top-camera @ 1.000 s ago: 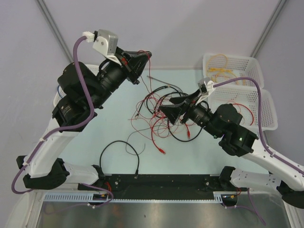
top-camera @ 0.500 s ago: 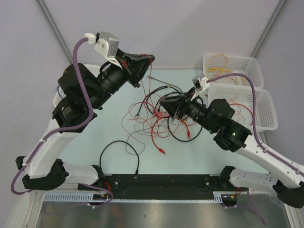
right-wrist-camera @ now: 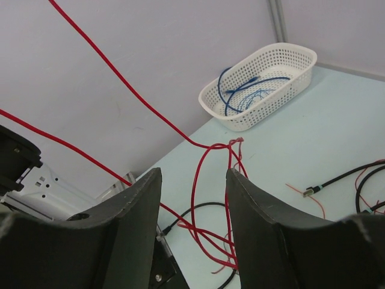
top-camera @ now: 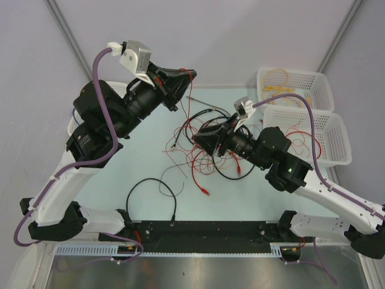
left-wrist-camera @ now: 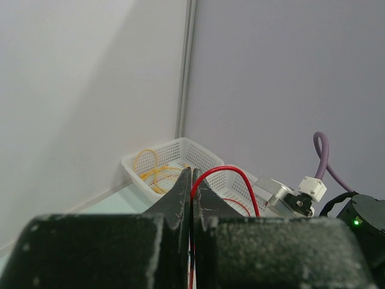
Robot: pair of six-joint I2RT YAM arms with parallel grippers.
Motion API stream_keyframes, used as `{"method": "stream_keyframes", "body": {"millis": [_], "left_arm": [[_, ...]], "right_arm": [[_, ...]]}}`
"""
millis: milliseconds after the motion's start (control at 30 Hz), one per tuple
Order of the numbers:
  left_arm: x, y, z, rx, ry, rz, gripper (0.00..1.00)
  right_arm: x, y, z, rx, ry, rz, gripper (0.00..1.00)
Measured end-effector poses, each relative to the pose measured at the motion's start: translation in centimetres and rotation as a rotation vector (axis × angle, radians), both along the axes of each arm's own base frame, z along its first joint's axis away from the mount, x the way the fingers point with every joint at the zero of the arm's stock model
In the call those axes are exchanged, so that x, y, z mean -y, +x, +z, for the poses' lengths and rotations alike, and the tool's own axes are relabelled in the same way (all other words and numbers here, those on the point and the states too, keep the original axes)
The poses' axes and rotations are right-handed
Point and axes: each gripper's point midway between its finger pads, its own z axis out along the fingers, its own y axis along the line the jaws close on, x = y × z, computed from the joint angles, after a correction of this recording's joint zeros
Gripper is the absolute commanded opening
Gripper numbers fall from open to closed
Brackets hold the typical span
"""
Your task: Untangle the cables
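Left fingers (top-camera: 184, 73) raised over the far edge of the counter (top-camera: 132, 162), pressed together on a red cable (left-wrist-camera: 224, 168) that arcs up out of the tips. Right fingers (top-camera: 198, 139) high over the cables (top-camera: 201, 158), a red-and-black tangle mid-counter. They are parted, with red strands crossing the gap unpinched. One black cable (top-camera: 150, 189) lies apart, near the front. Two baskets (top-camera: 295, 70) at right hold yellow and red cable.
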Motion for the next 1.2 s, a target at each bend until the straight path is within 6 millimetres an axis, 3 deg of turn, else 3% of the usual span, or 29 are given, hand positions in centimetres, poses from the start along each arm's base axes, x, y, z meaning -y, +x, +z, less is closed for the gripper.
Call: {"method": "stream_keyframes", "body": {"millis": [133,233,333,367,600,733,867,967,1033,1200], "left_arm": [[0.1,-0.1,0.0,0.002,0.001,-0.006,0.00],[0.1,-0.1,0.0,0.002,0.001,-0.008,0.00],[0.1,-0.2,0.0,0.003,0.002,-0.012,0.00],[0.1,-0.2,0.0,0.004,0.002,-0.013,0.00],[-0.9,0.8,-0.2,-0.009,0.001,0.064,0.00],[-3.0,2.3,-0.9,-0.022,0.016,0.201,0.00],[-5.4,3.5,-0.4,-0.010,0.017,0.329,0.00],[-7.4,3.7,1.4,0.019,-0.005,0.406,0.00],[-9.0,3.4,3.7,0.056,-0.053,0.447,0.00],[-12.3,1.8,8.7,0.136,-0.177,0.502,0.00]], "right_arm": [[-0.5,-0.3,-0.2,-0.001,-0.004,0.019,0.49],[-0.8,-0.4,-0.5,-0.006,-0.011,0.029,0.39],[-1.1,-0.4,-0.8,-0.010,-0.020,0.032,0.17],[-1.1,-0.4,-0.9,-0.015,-0.020,0.032,0.01],[0.4,1.0,-2.1,-0.049,-0.065,-0.075,0.00],[4.4,3.9,-4.4,-0.108,-0.103,-0.240,0.00],[12.4,9.0,-9.0,-0.229,-0.104,-0.506,0.00],[18.1,11.1,-13.3,-0.349,-0.104,-0.675,0.00],[20.2,11.5,-15.6,-0.420,-0.108,-0.737,0.00],[22.2,11.6,-17.8,-0.493,-0.095,-0.792,0.00]]}}
